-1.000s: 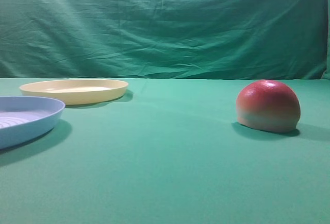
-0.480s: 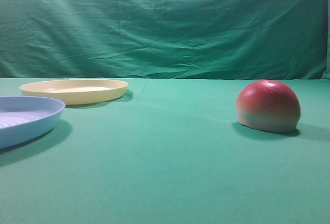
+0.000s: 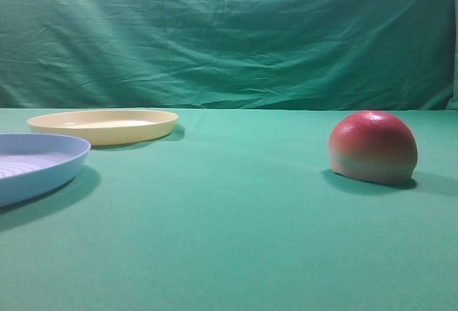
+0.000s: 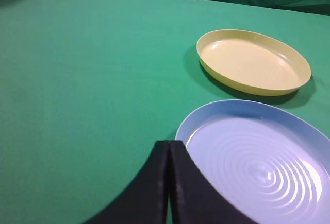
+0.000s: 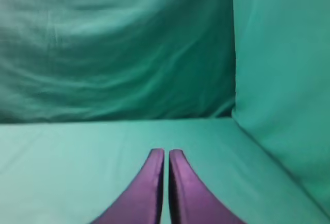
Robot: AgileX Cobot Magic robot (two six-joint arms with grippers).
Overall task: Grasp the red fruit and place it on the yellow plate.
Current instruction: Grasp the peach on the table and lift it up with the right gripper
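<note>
No change vs a sec ago: fruit (image 3: 372, 146) sits at same spot on table (image 3: 229, 239), right side, untouched, well apart from yellow plate (image 3: 104, 125) far left; blue plate (image 3: 36, 164) nearer cam, just beside yellow one. Neither arm visible in high view. Left claw (image 4: 169, 154) tips pressed together, empty, at blue plate's edge. Right claw (image 5: 166, 157) also together, empty, facing backdrop, fruit not in its view. Means task not started; approach to fruit pending, prob. right arm's job.

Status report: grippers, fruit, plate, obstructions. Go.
Left gripper shut, empty, above blue plate edge. Right gripper shut, empty. Red fruit on cloth, untouched. Yellow plate bare. Nothing between them.
</note>
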